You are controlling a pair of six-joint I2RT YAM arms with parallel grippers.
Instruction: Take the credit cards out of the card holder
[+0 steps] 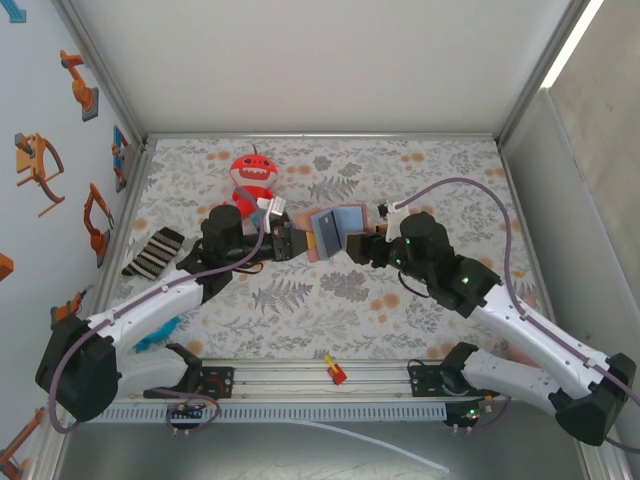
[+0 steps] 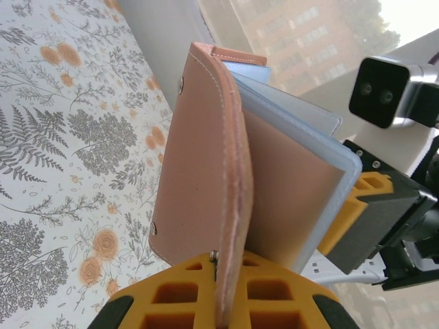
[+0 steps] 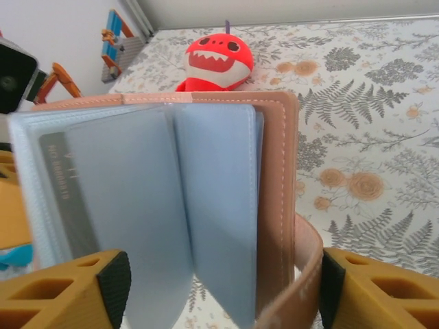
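The tan card holder (image 1: 335, 232) hangs open above the middle of the table, between both arms. My left gripper (image 2: 230, 274) is shut on the edge of its leather cover (image 2: 199, 157). In the right wrist view its pale blue sleeves (image 3: 206, 205) fan out, and a grey credit card (image 3: 65, 199) shows through the leftmost sleeve. My right gripper (image 3: 223, 281) is open, its jaws wide on either side of the lower ends of the sleeves. The holder's tan strap (image 3: 302, 274) curls against its right pad. In the top view the right gripper (image 1: 358, 243) meets the holder from the right.
A red plush toy (image 1: 255, 178) sits behind the holder at the back. A striped sock (image 1: 153, 250) lies at the left edge, and something blue (image 1: 160, 335) lies by the left arm. A small red and yellow piece (image 1: 335, 370) rests near the front rail.
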